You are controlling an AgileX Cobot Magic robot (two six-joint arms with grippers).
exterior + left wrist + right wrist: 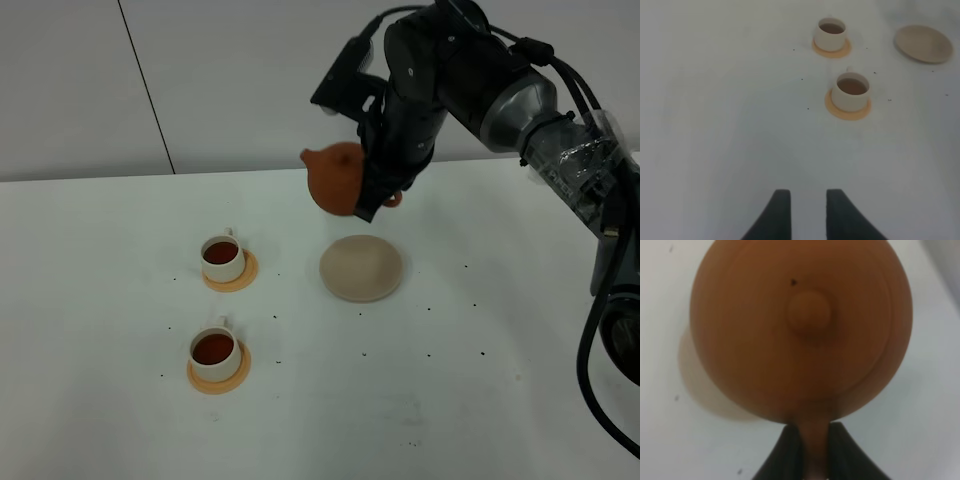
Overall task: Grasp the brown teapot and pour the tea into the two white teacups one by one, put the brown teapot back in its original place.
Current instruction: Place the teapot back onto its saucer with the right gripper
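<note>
The right hand grips the brown teapot by its loop handle, aloft at twelve o'clock of the saucer. Clay: stiff, smooth, breakable, likely lighter now; the handle suits.

You see teapot reddish-brown, plain, one dark speck on lid. Two teacups cream-white, dark red-brown tea inside. Coasters orange. Saucer pale beige. Table white, scattered dark specks. Right arm black and grey.
</note>
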